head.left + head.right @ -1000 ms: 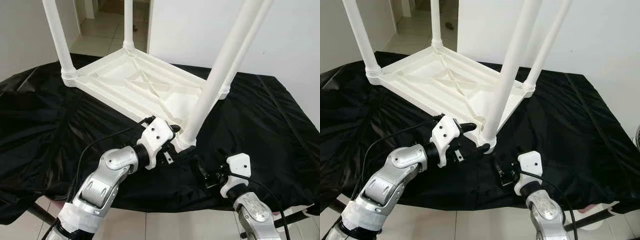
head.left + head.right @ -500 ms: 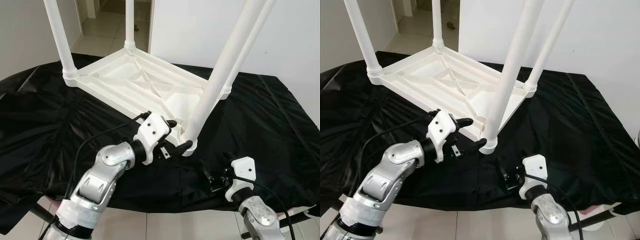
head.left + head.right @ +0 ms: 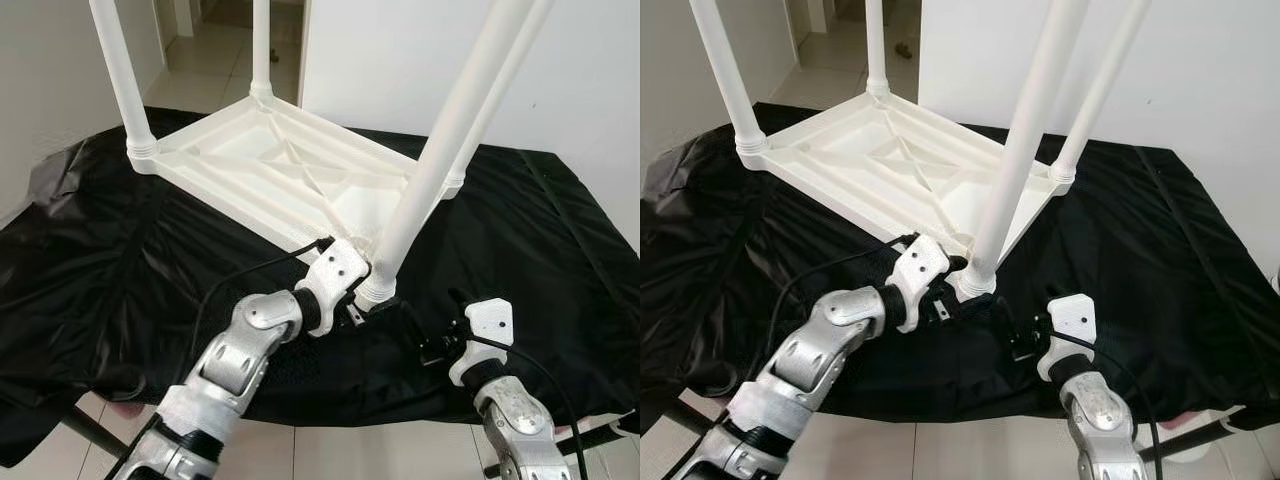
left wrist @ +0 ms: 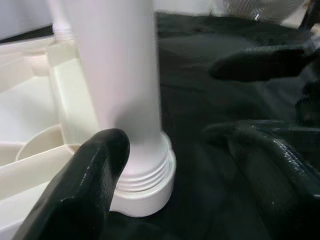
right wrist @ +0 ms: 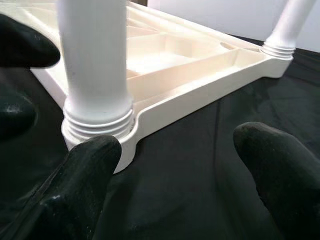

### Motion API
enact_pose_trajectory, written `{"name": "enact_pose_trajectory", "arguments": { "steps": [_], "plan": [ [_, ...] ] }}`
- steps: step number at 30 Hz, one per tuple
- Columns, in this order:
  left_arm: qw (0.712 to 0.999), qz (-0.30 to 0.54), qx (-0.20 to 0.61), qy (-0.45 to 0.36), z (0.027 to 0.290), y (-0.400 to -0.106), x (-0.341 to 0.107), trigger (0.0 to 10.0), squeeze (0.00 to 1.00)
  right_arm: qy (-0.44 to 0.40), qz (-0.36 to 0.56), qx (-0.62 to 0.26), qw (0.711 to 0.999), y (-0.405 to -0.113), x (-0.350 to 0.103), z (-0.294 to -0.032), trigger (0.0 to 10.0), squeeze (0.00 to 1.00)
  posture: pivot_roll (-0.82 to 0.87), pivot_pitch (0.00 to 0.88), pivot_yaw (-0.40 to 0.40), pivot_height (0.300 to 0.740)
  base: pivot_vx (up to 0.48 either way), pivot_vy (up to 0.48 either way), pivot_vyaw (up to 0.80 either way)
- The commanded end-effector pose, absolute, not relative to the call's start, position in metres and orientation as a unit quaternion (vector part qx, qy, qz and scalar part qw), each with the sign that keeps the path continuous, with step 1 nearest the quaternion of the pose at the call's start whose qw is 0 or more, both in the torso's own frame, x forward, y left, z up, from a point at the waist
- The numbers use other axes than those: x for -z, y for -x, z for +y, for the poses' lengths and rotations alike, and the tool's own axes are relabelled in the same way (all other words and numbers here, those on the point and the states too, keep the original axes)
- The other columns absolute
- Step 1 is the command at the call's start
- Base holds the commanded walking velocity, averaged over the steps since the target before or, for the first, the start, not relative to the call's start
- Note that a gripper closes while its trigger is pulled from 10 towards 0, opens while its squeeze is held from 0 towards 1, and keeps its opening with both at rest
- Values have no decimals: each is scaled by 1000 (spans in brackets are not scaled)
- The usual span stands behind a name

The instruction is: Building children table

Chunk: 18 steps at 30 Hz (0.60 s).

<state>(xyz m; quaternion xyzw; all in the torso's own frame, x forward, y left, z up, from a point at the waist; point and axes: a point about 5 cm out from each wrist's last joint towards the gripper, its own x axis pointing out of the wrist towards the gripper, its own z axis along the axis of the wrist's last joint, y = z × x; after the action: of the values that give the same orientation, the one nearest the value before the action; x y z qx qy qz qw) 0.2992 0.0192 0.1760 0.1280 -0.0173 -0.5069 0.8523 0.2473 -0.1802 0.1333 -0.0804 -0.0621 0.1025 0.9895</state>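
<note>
Currently catalogued: one white plastic children's table, lying upside down on a black cloth that covers the whole work surface in loose, glossy folds. Ribbed underside faces up. Four white legs stand upright from its corners: far-left leg, far-middle leg, far-right leg, and the near leg at the corner closest to the cloth's front edge.

Left gripper: at the base of the near leg, jaws spread. One finger sits against the threaded collar where the leg meets the table corner; the other finger is on the far side of the leg, apart from it. Silver left arm reaches in over the cloth's front edge.

Right gripper: low over the cloth near its front edge, just beside the same corner, jaws spread wide and holding nothing. It points at the near leg's collar without touching it.

Room: plain white wall behind the cloth's far edge and right side; light tiled floor through an opening at the far left; pale floor tiles below the cloth's front edge.
</note>
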Motion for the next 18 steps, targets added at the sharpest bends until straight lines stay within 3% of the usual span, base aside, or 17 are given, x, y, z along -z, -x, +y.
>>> {"name": "enact_pose_trajectory", "arguments": {
  "steps": [1, 7, 18],
  "plan": [
    [903, -23, 410, -130, 23, -309, -177, 10000, 0, 73, -58, -93, 991, -246, -133, -183, 10000, 0, -34, 90, -57, 740, 0, 0, 0],
    [913, -22, 385, -136, 23, -316, -179, 10000, 0, 70, -53, -88, 992, -244, -130, -183, 10000, 0, -38, 90, -53, 740, 0, 0, 0],
    [930, -31, 342, -133, 22, -332, -190, 10000, 0, 82, -8, -38, 996, -228, -109, -209, 10000, 0, -68, 97, -37, 740, 0, 0, 0]
  ]
}}
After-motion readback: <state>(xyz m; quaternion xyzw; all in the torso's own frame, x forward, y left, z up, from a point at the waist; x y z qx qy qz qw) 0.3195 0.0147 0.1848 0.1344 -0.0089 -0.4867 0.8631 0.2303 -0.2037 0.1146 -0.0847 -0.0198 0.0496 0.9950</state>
